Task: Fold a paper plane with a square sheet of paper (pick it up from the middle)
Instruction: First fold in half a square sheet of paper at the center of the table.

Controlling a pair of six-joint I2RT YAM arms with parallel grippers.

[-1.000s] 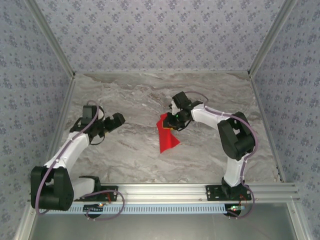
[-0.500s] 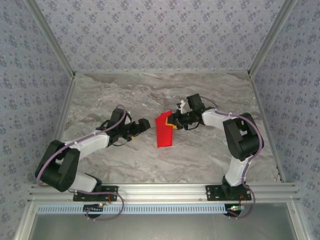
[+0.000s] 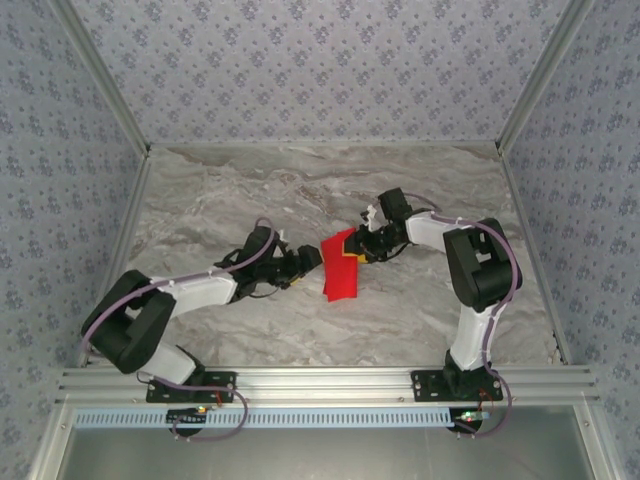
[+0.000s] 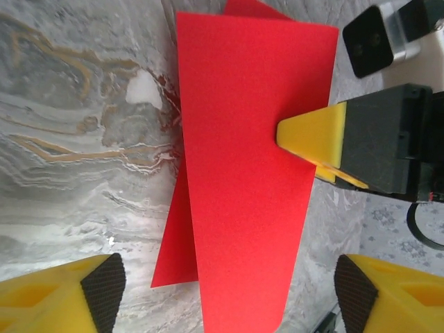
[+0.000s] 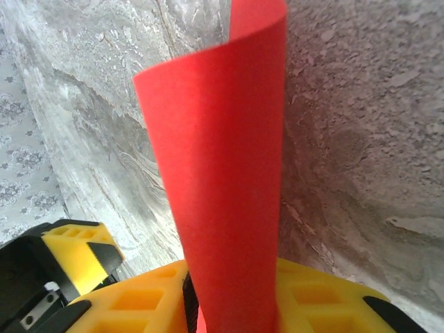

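Both arms reach into the middle of the marble table (image 3: 230,190), nose to nose. The red paper (image 3: 340,275) is right between them, doubled over on itself into a long strip, with the under layer peeking out along one side in the left wrist view. The right gripper (image 3: 352,252) has it clamped by the edge. One yellow finger (image 4: 312,135) presses on the top face and the other sits under it, and in the right wrist view the sheet curves up and away from between those fingers. The left gripper (image 3: 312,258) comes in from the other side with its jaws spread wide. Its two black-padded tips stand well apart, one on each side of the strip's near end, and neither touches the paper. The strip runs toward the near edge of the table. I can't tell whether its low end rests on the marble or hangs just above it.
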